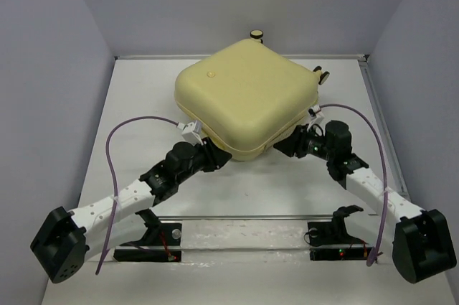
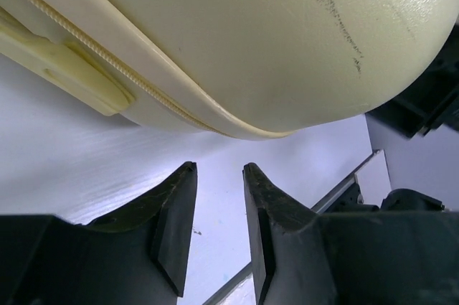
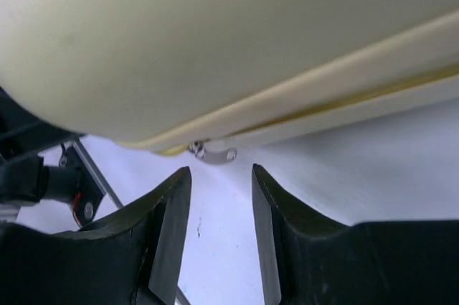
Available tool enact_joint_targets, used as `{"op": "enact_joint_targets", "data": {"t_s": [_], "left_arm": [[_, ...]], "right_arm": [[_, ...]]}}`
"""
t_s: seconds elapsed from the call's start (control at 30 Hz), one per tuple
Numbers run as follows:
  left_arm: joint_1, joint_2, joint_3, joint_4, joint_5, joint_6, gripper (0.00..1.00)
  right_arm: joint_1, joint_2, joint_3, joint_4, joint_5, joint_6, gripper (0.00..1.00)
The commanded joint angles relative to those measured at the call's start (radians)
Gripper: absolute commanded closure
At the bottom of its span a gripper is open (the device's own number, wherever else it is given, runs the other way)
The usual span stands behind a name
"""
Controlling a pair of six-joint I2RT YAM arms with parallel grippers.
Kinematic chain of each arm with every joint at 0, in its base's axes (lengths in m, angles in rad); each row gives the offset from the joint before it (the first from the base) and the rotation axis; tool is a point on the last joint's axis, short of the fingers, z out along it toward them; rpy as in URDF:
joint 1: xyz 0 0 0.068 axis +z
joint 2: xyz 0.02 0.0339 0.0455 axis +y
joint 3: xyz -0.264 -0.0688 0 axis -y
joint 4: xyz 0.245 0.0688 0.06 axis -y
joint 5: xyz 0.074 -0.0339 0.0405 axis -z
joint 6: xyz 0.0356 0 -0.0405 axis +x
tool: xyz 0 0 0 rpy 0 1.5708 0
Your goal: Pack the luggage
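Note:
The luggage (image 1: 247,97), a pale yellow hard-shell suitcase, lies shut and flat on the table, one corner towards the arms. Its shell (image 2: 237,32) fills the top of the left wrist view, its zip seam running diagonally. My left gripper (image 2: 219,170) is open just below the near-left edge, with nothing between its fingers. From the right wrist, the shell (image 3: 215,39) looms above, and a small metal zipper pull (image 3: 215,154) hangs from the seam. Just beneath that pull my right gripper (image 3: 220,172) stands open, apart from it. Overhead, both grippers (image 1: 215,156) (image 1: 290,143) flank the near corner.
Two caster wheels (image 1: 256,34) (image 1: 320,75) stick out at the suitcase's far side. A metal rail (image 1: 244,217) with two black clamps (image 1: 154,237) (image 1: 333,233) runs across the near table. Grey walls enclose the table on three sides.

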Motion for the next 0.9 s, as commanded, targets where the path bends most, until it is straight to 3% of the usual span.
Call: {"op": "enact_joint_targets", "data": {"t_s": [0.0,0.17,0.43,0.87], "left_arm": [[-0.007,0.003,0.083,0.011,-0.061,0.056,0.54],[-0.002,-0.052,0.077,-0.027,-0.140,0.057,0.46],[0.021,-0.064,0.090,-0.035,-0.107,0.066,0.44],[0.022,0.021,0.131,0.019,-0.070,0.086,0.45]], "right_arm": [[0.118,-0.018,-0.108,0.173,-0.009,0.003,0.50],[0.168,0.023,-0.110,0.244,0.088,-0.032,0.45],[0.177,0.146,-0.124,0.459,0.226,-0.077,0.43],[0.226,0.249,-0.128,0.643,0.220,-0.065,0.67]]}}
